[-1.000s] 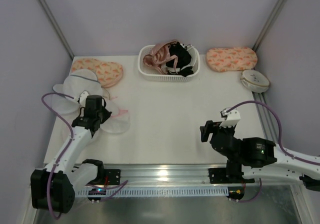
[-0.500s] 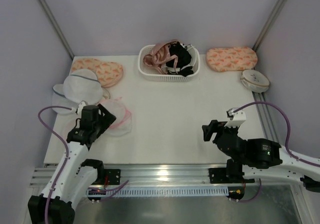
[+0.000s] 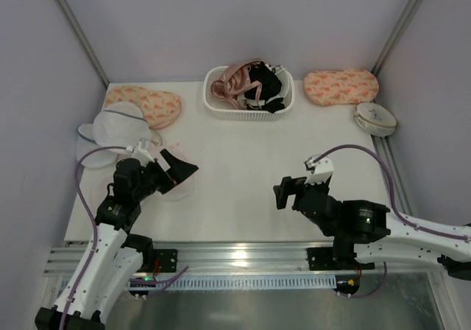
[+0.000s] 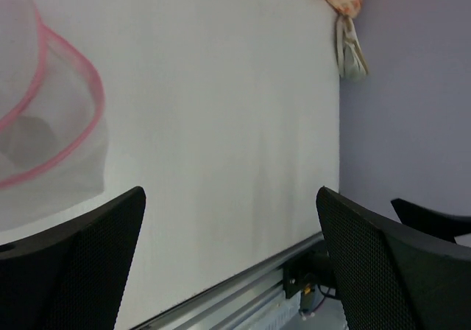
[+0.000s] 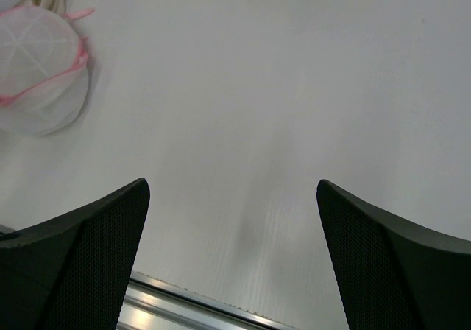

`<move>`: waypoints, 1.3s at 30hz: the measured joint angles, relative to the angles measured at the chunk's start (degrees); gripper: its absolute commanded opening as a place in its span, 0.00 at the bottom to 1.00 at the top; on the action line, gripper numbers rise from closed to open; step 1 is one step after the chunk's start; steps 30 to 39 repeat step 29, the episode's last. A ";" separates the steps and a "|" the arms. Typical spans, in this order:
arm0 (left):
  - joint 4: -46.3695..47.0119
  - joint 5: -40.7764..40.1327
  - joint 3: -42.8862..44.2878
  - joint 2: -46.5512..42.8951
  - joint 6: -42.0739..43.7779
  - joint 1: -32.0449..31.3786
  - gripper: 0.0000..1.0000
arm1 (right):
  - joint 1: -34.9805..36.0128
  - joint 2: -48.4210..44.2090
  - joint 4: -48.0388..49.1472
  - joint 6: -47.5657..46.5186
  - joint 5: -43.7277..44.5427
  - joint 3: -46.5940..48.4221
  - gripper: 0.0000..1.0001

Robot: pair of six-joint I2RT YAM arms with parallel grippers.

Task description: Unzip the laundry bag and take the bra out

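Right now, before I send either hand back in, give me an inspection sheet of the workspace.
Surface: white table, no spills seen.
Job's things: laundry bag lies near the left hand, pink rim showing; zip state cannot be told. Pink bra lies in the basket.
Clutter: black garment in the basket; larger mesh bag; left peach pouch; right peach pouch; cream case.
Hands: left hand open, empty; right hand open, empty.
Cables: left purple cable and right purple cable loop free.
Surroundings: lilac walls; metal rail at the near edge.
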 measured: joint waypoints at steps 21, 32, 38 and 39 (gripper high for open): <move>20.74 6.19 -3.28 11.30 3.19 -21.03 0.99 | -47.04 21.79 32.57 -8.68 -52.50 -4.83 0.99; 25.81 6.19 -3.63 14.93 3.13 -23.54 0.99 | -47.45 21.33 31.76 -11.37 -53.90 0.46 1.00; 25.81 6.19 -3.63 14.93 3.13 -23.54 0.99 | -47.45 21.33 31.76 -11.37 -53.90 0.46 1.00; 25.81 6.19 -3.63 14.93 3.13 -23.54 0.99 | -47.45 21.33 31.76 -11.37 -53.90 0.46 1.00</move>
